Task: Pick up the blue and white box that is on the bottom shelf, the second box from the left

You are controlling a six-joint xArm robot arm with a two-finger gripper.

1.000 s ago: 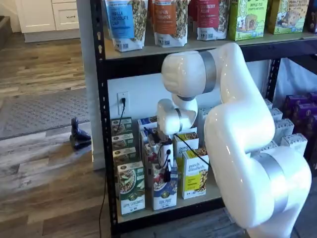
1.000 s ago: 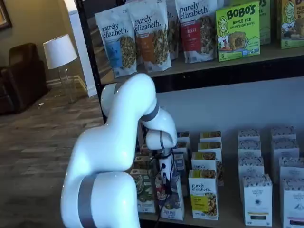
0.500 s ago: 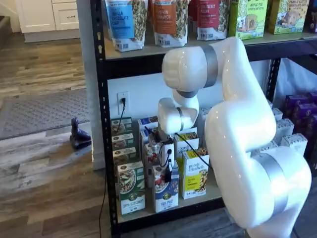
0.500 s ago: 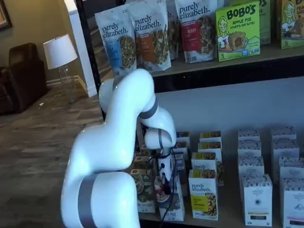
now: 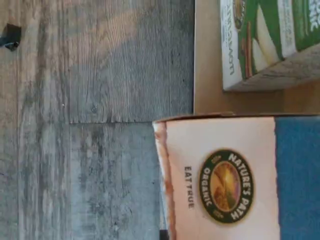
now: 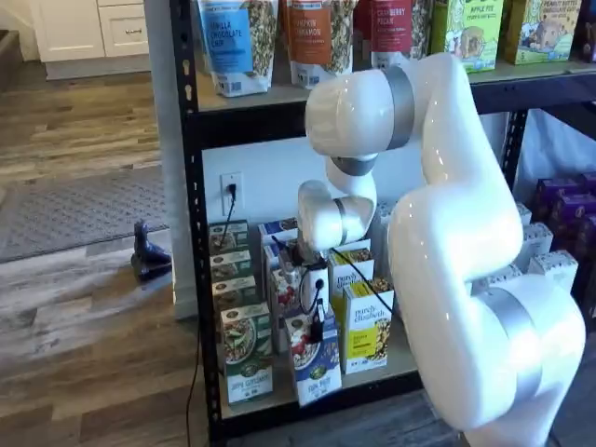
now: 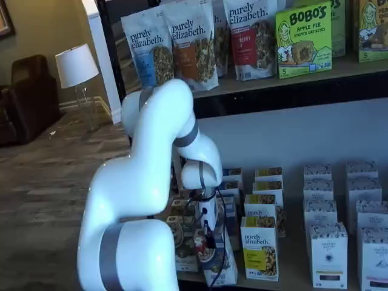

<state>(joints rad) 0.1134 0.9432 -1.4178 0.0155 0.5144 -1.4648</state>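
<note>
1. Compared with a second earlier, the blue and white box (image 6: 313, 363) had tipped forward at the lower centre of the frame, with its base swung out toward the shelf's front edge, and the white arm's (image 6: 447, 233) upper joints had risen toward the top of the frame.
2. Nearest the camera in both shelf views, that bulky arm filled much of the picture and hid part of the rack behind it.
3. Just behind it, the gripper (image 6: 315, 321) hung over the box's top, a black cable looping beside it; the fingers appeared closed on the box, though the dark hardware made the contact itself hard to read.
4. Seen from the wrist camera, the box's (image 5: 235, 180) white and blue face with its round organic logo jutted out past the surface edge, over the grey plank floor (image 5: 100, 125).
5. Beside it on the bottom shelf (image 6: 279, 396) the green-and-white carton (image 6: 246, 352) stood upright toward the left of the frame, and the yellow-and-white carton (image 6: 365, 326) stood toward the right.
6. Farther back, more cartons of each kind lined up in rows toward the wall.
7. Judged from this, the lift-out was under way; the next move called for drawing the box up and clear without brushing either neighbour or letting the tilted carton slip.
</note>
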